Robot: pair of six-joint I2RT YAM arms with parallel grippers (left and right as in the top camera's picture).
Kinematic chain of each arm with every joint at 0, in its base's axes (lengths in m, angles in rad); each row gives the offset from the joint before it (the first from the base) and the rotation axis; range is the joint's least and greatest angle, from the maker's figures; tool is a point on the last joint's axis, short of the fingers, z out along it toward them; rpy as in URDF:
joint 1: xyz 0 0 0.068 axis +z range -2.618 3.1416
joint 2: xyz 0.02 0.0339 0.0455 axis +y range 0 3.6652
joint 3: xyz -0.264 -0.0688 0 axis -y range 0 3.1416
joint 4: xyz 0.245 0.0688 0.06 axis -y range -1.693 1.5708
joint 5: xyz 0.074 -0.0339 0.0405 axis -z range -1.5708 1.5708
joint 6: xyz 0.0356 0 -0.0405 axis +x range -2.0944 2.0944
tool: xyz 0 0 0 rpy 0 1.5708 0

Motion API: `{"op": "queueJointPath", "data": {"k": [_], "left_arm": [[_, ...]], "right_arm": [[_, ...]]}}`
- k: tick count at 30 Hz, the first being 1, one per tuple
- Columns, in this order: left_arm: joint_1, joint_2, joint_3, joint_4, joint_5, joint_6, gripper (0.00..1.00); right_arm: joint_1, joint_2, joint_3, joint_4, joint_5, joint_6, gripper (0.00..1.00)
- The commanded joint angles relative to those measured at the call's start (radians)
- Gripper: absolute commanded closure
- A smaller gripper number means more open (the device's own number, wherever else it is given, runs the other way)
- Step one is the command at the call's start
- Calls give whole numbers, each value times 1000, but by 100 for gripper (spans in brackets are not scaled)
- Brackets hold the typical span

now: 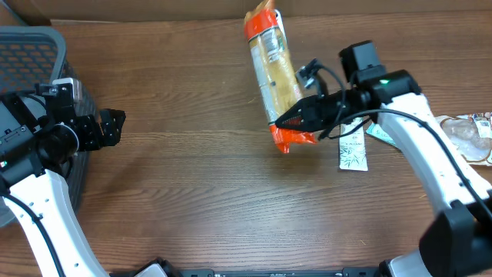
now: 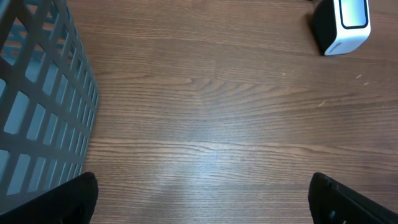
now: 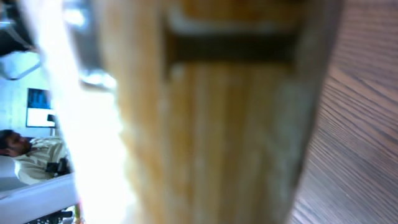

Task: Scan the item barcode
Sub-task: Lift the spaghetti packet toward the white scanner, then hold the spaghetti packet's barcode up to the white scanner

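Observation:
The item is a long clear packet of spaghetti (image 1: 273, 69) with orange ends, held lifted and tilted above the table's middle. My right gripper (image 1: 296, 119) is shut on its lower end, just above the orange seal. In the right wrist view the packet (image 3: 211, 124) fills the frame as a blur and hides the fingers. No barcode shows in any view. My left gripper (image 1: 115, 123) stands open at the left beside the basket, with only bare wood between its fingertips (image 2: 205, 199). A black and white scanner (image 2: 345, 25) sits on the table ahead of it.
A grey mesh basket (image 1: 31, 46) stands at the far left, its wall (image 2: 37, 93) close to my left gripper. A white printed sachet (image 1: 352, 150) lies under the right arm. A clear plastic packet (image 1: 469, 135) lies at the right edge.

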Motion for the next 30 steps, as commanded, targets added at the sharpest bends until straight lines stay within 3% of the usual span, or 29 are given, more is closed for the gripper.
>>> {"op": "queueJointPath", "data": {"k": [1, 8, 16, 23, 30], "left_arm": [[2, 1, -1, 2, 16, 14, 1], [2, 1, -1, 2, 16, 14, 1], [2, 1, -1, 2, 16, 14, 1], [2, 1, -1, 2, 16, 14, 0], [2, 1, -1, 2, 16, 14, 1]], "right_arm": [[5, -108, 59, 18, -129, -31, 96], [28, -116, 164, -13, 178, 128, 97], [184, -69, 440, -69, 1014, 196, 96], [277, 118, 437, 138, 1637, 42, 96], [254, 325, 437, 366, 1869, -154, 96]]}}
